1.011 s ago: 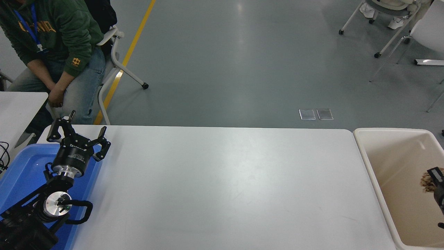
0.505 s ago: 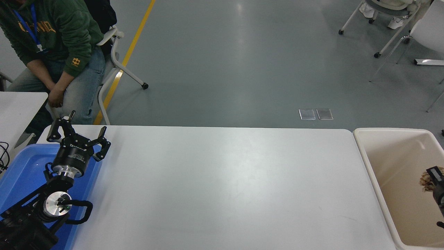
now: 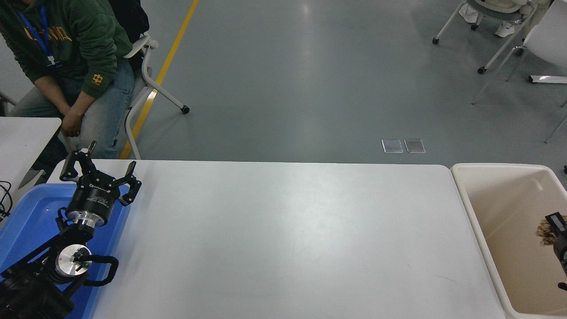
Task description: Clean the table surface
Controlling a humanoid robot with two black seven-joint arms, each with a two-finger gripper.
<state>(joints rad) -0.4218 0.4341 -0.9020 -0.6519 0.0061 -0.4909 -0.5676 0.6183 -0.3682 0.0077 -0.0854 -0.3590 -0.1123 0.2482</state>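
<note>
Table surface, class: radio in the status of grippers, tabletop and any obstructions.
Left gripper open, parked over blue tray. Right gripper at beige bin, brown clump beside it, grip unclear. Table surface bare.

White worktop [image 3: 283,239]; blue tray [image 3: 26,221] at left under the parked left pincer [image 3: 99,170], fingers spread; beige bin [image 3: 496,212] at right, right pincer [image 3: 556,230] over it beside brown scrap [image 3: 544,231].

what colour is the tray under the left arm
Blue; the tray sits at the table's left end beneath the left gripper, seen in the head view.
</note>
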